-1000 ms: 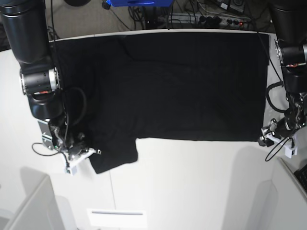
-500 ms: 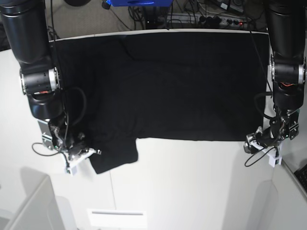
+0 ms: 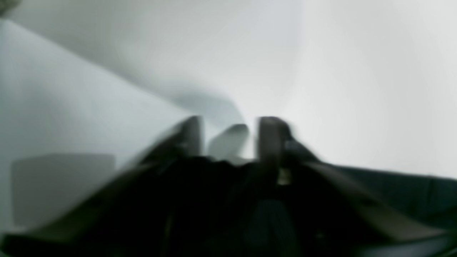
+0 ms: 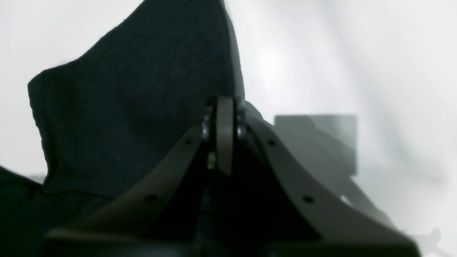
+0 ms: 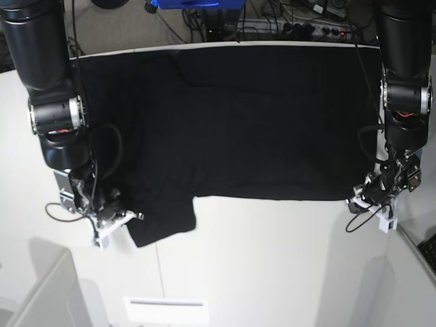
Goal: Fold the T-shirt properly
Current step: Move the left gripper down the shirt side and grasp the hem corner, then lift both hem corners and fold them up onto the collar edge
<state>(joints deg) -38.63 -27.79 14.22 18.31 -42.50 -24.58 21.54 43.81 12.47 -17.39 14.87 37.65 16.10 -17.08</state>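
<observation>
The T-shirt [image 5: 245, 122] is black and lies spread flat across the far half of the white table [image 5: 272, 259], plain side up. One sleeve [image 5: 160, 221] points toward the front left. My right gripper [image 5: 129, 218] sits at that sleeve's outer edge. In the right wrist view its fingers [image 4: 225, 142] are pressed together, with the sleeve cloth [image 4: 135, 107] against them. My left gripper [image 5: 359, 197] is low at the shirt's near right corner. The left wrist view is blurred: the left gripper [image 3: 230, 132] shows a narrow gap between its tips, with black cloth [image 3: 392, 192] beneath and beside it.
A white slotted block [image 5: 167, 310] lies at the table's front edge. A grey panel [image 5: 41, 293] rises at the front left. Cables and a power strip [image 5: 306, 27] run behind the table. Both arm columns stand over the table's left and right ends.
My left arm swung in from the table's right edge to the shirt's near right corner, and its jaws narrowed. The right arm and the shirt stayed still.
</observation>
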